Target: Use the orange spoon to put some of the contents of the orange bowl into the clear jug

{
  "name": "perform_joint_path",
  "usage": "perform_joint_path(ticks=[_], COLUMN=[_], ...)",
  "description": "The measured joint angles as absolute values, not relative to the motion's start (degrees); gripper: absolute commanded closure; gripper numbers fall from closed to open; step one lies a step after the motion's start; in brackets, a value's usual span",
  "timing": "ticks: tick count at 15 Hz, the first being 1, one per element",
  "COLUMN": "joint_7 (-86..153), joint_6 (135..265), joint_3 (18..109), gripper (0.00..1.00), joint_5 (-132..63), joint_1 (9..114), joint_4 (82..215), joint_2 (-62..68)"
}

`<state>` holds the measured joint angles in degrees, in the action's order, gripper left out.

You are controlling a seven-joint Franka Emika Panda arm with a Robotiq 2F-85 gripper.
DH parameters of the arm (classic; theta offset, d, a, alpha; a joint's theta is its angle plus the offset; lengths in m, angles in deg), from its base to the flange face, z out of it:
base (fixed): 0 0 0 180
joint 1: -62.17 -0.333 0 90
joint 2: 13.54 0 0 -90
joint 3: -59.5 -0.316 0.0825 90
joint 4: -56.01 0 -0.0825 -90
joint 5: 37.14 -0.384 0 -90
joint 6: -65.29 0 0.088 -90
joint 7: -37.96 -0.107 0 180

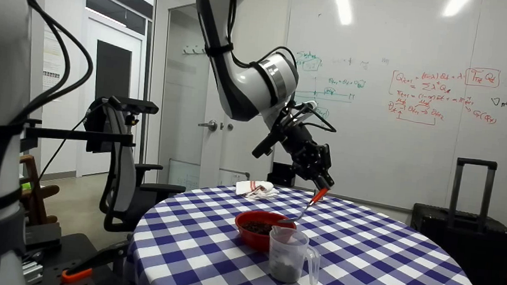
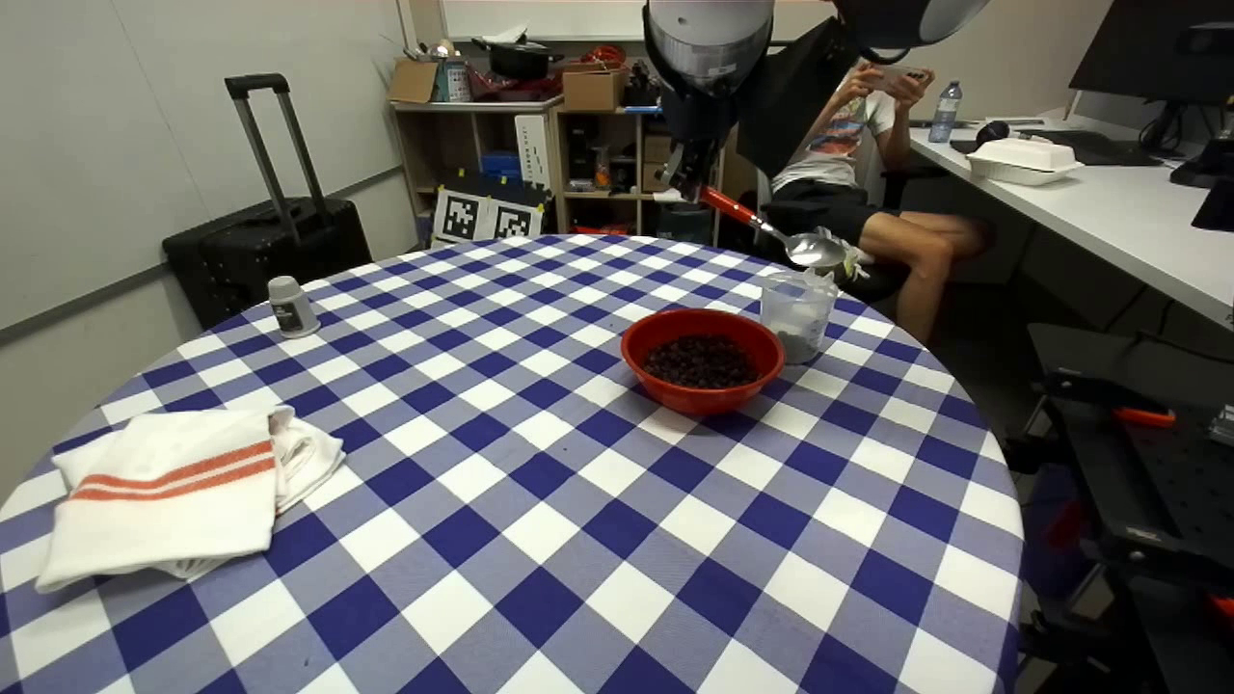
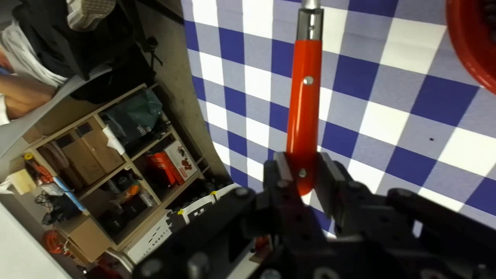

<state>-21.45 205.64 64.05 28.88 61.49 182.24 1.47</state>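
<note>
In an exterior view, a folded, red-striped white cloth (image 2: 178, 525) lies at the left of the round worktop (image 2: 578, 540) with its blue-and-white checked cover. Farther back, beyond the edge, stands a black suitcase (image 2: 246, 253) with its handle raised. A little to the right, near the worktop's edge, a small, tapered, whitish container (image 2: 292, 313) with a dark label stands upright. Behind the middle is a laden, pale wooden shelf unit (image 2: 453, 140).

Right of centre sits a round, shallow, glossy red-orange bowl (image 2: 704, 401), upright, with small, dark, bean-like pieces (image 2: 702, 359) in it. Higher up, apart from the worktop, hang the robot's black fingers (image 3: 330, 170); the wrist view shows them grasping the handle of an orange-red-handled metal spoon (image 2: 747, 214) near its end, one on either side. Here the spoon slants down to the right, and in both exterior views its silver head shows just above the rim of a see-through, colourless plastic jug (image 2: 795, 313). Whether the head carries anything cannot be told. The jug stands upright just beside the bowl, greyish in its lower part; whether the two touch is unclear.

Beyond the jug, a seated person (image 2: 834, 154) in a printed white T-shirt holds up a phone (image 2: 892, 79). Farthest right, a clear plastic bottle (image 2: 947, 114) and a white, lidded food box (image 2: 1024, 159) rest on a white desk (image 2: 1176, 231).
</note>
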Motion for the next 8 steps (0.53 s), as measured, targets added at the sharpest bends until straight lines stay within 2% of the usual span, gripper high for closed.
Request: perform_joint_path(ticks=[8], joint_7=[-0.83], joint_6=[208.22], joint_3=[59.94], gripper=[0.95], joint_5=[5.27], joint_1=[61.81], joint_4=[181.8], joint_2=[-2.23])
